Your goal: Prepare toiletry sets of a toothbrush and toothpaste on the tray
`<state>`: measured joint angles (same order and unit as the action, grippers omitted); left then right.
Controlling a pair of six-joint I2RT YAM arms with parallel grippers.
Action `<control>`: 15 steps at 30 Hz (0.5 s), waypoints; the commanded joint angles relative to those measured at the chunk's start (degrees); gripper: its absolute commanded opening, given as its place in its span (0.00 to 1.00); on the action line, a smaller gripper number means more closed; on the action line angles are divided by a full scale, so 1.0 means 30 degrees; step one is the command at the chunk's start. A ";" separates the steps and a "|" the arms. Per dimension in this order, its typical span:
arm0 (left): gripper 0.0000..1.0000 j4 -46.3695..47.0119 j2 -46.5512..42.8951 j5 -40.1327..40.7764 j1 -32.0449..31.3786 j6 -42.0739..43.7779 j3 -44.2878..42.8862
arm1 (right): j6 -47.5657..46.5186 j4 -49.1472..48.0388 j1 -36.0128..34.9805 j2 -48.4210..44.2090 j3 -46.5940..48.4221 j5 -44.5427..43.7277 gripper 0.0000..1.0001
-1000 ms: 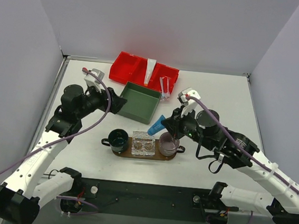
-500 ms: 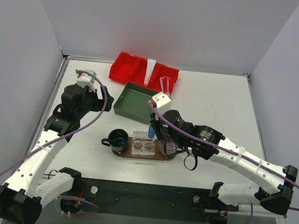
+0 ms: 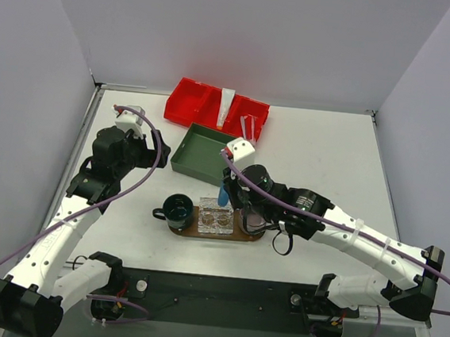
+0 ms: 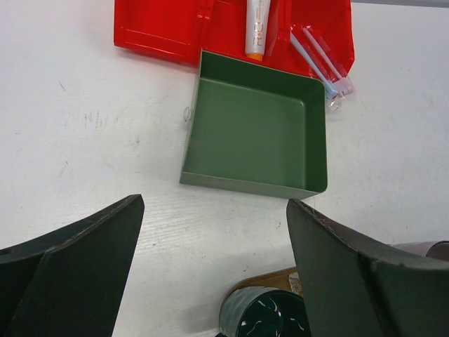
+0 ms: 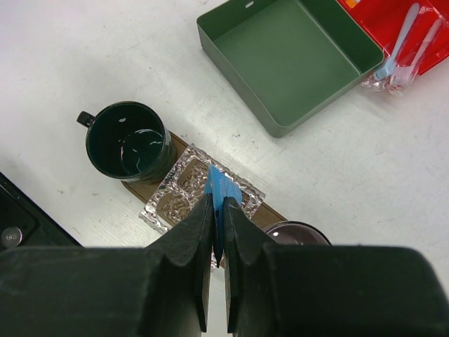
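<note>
Blue toothpaste tube (image 3: 223, 194) hangs near upright over the wooden tray (image 3: 188, 229), pinched in the right pincer (image 3: 227, 186). Left wrist: the left pincer (image 4: 212, 203) gapes wide above the tabletop (image 4: 84, 140). Right wrist: the tube's free end points down at the tray's shiny packet (image 5: 175, 198).

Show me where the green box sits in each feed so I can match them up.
Top external: the green box lies just left of centre, directly in front of the red bin.
Left wrist: the box fills the upper middle, beyond the open fingers.
Right wrist: the box is at the top right.
Shared landmark: the dark green mug, on the box's near side in every view.
</note>
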<state>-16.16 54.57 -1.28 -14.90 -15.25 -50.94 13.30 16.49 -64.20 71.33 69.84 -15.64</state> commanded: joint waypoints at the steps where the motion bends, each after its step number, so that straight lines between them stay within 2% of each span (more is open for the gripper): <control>1: 0.94 0.0173 0.0005 0.0280 0.0102 0.0277 -0.0629 | 0.0459 -0.1044 -0.0073 0.0100 0.0010 -0.0237 0.00; 15: 0.94 0.0144 0.0005 0.0280 0.0131 0.0277 -0.0628 | 0.0752 -0.0897 -0.0102 0.0627 -0.0019 -0.0178 0.00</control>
<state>-16.16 54.57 -1.26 -14.90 -15.18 -50.94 14.81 16.47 -64.23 72.99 69.80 -15.62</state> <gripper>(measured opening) 0.938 0.038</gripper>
